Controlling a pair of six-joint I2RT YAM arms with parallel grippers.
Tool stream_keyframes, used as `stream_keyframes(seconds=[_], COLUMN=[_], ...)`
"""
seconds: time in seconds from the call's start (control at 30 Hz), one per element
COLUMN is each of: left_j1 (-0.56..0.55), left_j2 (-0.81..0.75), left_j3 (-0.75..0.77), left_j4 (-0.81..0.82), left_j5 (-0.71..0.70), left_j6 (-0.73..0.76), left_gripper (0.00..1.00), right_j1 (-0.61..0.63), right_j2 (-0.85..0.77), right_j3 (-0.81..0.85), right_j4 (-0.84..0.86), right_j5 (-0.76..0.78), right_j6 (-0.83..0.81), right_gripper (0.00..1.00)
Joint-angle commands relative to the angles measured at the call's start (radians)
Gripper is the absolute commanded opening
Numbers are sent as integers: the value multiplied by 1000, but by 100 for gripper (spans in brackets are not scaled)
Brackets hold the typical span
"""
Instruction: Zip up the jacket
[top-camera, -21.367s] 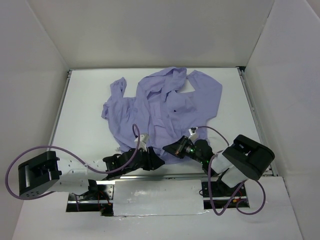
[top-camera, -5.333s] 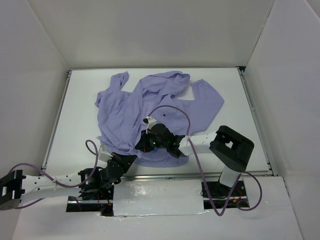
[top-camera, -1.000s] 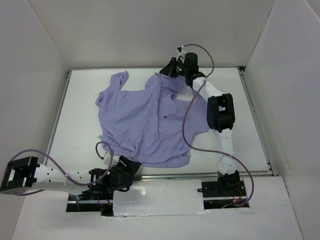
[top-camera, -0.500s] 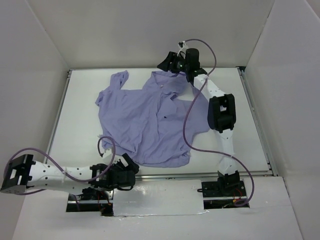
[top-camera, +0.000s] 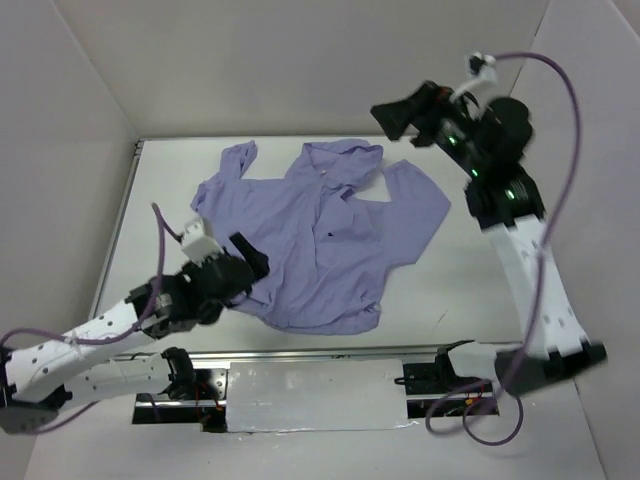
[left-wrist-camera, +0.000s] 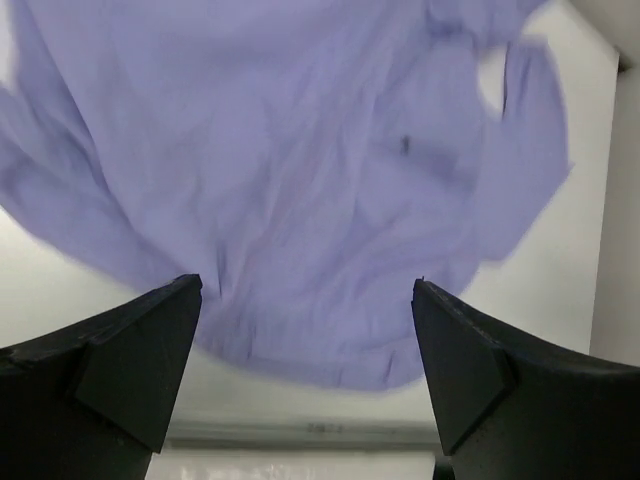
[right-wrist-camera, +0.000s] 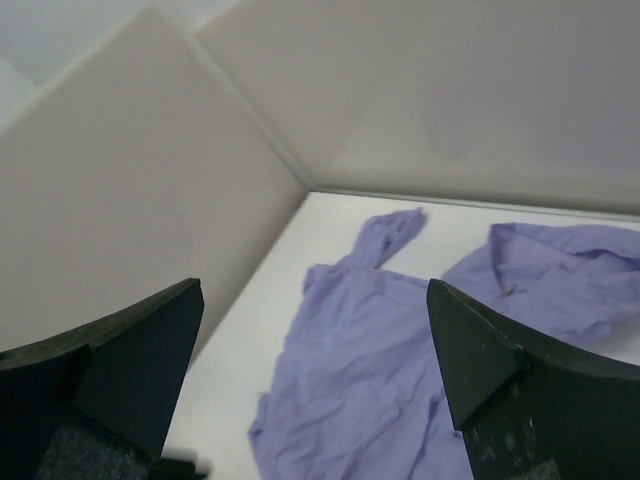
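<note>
Lavender jacket (top-camera: 300, 250) spread rumpled across centre of white table (top-camera: 470, 270), hood toward top of frame, left gripper (left-wrist-camera: 306, 290) over its lower-left edge, jaws wide and empty, right gripper (right-wrist-camera: 313, 290) high at upper right, jaws wide, holding nothing

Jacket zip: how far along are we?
Looks nearly done: the jacket lies flat with its front closed, though the zipper itself is too small to confirm. Nothing is in hand: the left gripper and right gripper are open, off the fabric. Left: check the zip reaches the collar.
</note>
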Motion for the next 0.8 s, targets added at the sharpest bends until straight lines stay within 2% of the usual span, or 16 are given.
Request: stream_keyframes(seconds=[0.0,0.03,0.07,0.1,0.17,0.27,0.33,0.5,0.77], left_j1=[348,441,522,678,842,955,980,983,983], left_j2=[-36,-21,1,42,68,47,18,-154,-352], left_j3=[118,162,205,292,391,436,434,398,321], left_j4=[266,261,251,207,164,121,96,29,-82], left_j5=[148,249,297,339,407,390,343,250,252], left_j6=[644,687,733,795,873,947,965,1014,1007], left_gripper=[99,99,99,99,99,99,99,100,99], right_j1=[8,10,10,10,8,8,8,10,10], right_j2=[-211,-323,-375,-428,-582,-771,-856,-931,-1057], right_j3=[-196,-227,-280,-303,-372,-457,-460,-390,-452], right_j4=[-125,-173,-202,-258,-343,-382,-444,-657,-739], right_j5=[-46,-26,-6,47,112,172,192,260,310], right_j6=[12,10,9,5,-1,-21,-30,-93,-111], right_gripper=[100,100,100,100,100,100,100,100,100])
